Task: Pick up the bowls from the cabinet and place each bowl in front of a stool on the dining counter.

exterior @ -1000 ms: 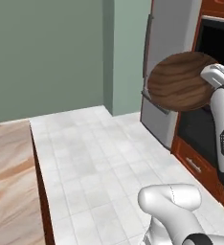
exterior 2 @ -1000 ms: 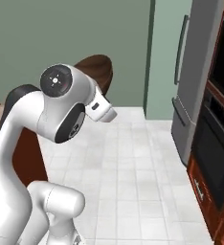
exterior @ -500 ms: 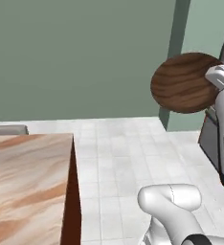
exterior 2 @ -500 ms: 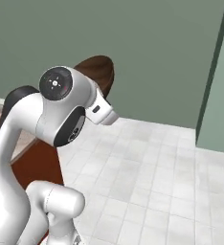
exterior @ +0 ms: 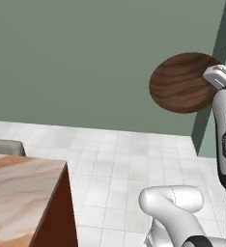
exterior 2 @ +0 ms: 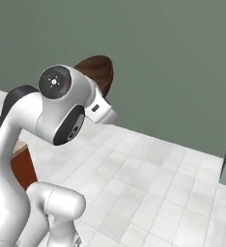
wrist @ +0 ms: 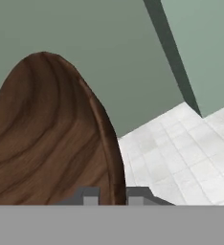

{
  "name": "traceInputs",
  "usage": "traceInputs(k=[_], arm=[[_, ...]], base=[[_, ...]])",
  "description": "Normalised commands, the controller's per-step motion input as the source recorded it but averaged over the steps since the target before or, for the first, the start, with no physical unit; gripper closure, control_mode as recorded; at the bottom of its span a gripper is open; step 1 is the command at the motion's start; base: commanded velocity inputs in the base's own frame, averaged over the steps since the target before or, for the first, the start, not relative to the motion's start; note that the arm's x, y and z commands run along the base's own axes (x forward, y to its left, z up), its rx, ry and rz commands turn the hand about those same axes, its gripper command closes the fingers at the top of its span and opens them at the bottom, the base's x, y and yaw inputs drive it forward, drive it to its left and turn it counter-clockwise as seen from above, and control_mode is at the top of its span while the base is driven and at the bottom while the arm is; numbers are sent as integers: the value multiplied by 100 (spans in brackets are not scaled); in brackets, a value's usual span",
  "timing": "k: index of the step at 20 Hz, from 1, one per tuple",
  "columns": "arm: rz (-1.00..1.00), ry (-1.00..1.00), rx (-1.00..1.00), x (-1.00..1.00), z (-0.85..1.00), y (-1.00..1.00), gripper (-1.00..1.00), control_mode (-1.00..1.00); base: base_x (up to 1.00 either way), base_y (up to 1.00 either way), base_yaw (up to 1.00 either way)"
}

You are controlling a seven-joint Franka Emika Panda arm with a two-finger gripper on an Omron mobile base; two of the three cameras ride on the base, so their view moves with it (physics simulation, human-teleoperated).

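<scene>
The gripper (wrist: 112,195) has its jaws pinched on the rim of the dark brown wood-grain bowl (wrist: 51,139), one finger (wrist: 91,196) inside the wall and the other outside, so the bowl stands on edge and rises straight up from the jaws. That rim pinch is likely why it hangs tilted, its underside (exterior: 185,83) facing the left base camera, carried high over the white tiled floor (exterior: 129,169). A corner of the dining counter (exterior: 23,193) lies well below the jaws and off to one side, so the bowl probably rides high to clear its marble top before being set down
</scene>
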Motion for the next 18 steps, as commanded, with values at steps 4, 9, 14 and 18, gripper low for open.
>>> traceInputs(k=[4,9,14,18], arm=[[0,0,0,0,0,0,100,100],[0,0,0,0,0,0,100,100],[0,0,0,0,0,0,100,100],[0,0,0,0,0,0,100,100]], base=[[100,-76,30],[100,-26,49],[100,-8,63],[100,-49,54]])
